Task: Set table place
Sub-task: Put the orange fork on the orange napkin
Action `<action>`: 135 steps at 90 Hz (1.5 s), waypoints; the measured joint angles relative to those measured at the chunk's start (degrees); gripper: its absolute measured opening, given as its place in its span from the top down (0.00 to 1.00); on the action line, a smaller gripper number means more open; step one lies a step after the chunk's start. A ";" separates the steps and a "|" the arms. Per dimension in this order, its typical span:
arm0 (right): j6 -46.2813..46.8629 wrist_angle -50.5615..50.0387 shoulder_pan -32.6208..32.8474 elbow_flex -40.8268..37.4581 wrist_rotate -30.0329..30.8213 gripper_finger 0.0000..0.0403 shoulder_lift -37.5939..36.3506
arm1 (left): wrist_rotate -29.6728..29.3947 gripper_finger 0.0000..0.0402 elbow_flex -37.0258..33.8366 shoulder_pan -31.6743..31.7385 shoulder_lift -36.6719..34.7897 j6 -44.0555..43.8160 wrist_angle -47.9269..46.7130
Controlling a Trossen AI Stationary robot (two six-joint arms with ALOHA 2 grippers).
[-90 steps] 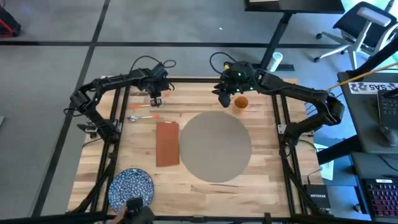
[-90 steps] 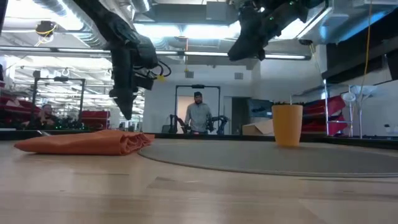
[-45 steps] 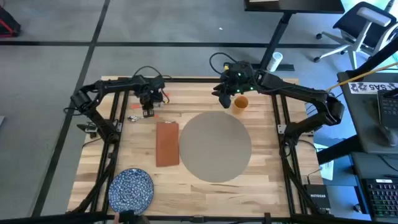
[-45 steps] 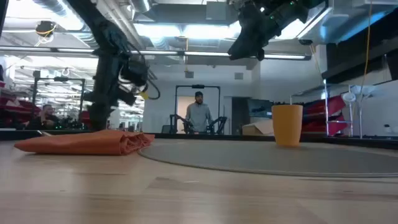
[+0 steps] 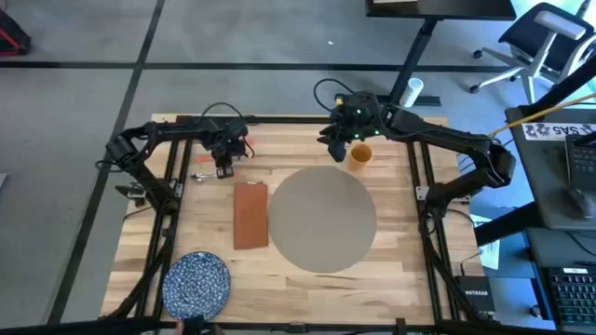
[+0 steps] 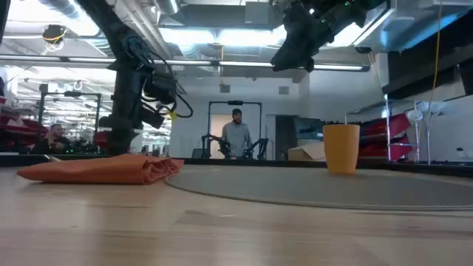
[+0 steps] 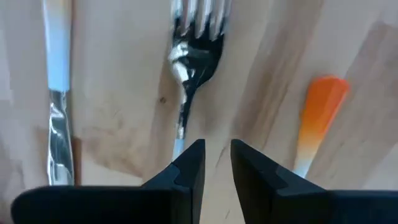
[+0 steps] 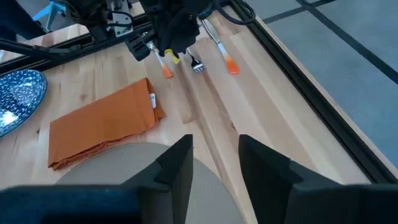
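The round grey-beige placemat lies mid-table on the plank table. A rust-red napkin lies along its left side. My left gripper is low over the cutlery at the far left: a fork, a pale-handled piece and an orange-handled piece. Its fingers are open by a narrow gap with nothing between them, and the fork's handle runs under one finger. My right gripper hangs open above the placemat's far edge, beside an orange cup. My left gripper comes from above, pointing down, with one finger over the fork's handle. Whether it touches the handle I cannot tell.
A blue speckled plate sits at the near left corner. Black frame rails edge the table. A person stands far off in the room behind.
My left gripper has moved a little toward the table's left and near side and has come down toward the cutlery. It now sits low behind the napkin in the low view. My right gripper has kept still.
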 joint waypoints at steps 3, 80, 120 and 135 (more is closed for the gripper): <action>0.00 0.00 0.00 0.00 -0.01 0.71 0.00 | 0.00 0.87 0.00 -0.28 -0.01 0.34 -0.06; -0.09 -1.83 0.02 0.00 -1.17 0.71 0.00 | 3.25 0.59 -0.41 -1.69 -0.05 3.73 3.05; -0.07 -1.89 0.00 0.00 -1.20 0.71 0.00 | -0.05 0.59 -2.07 -0.16 -0.14 4.84 6.16; -0.04 -2.21 0.02 0.00 -1.16 0.71 0.00 | -2.56 0.59 -1.53 -0.33 -0.20 4.01 5.88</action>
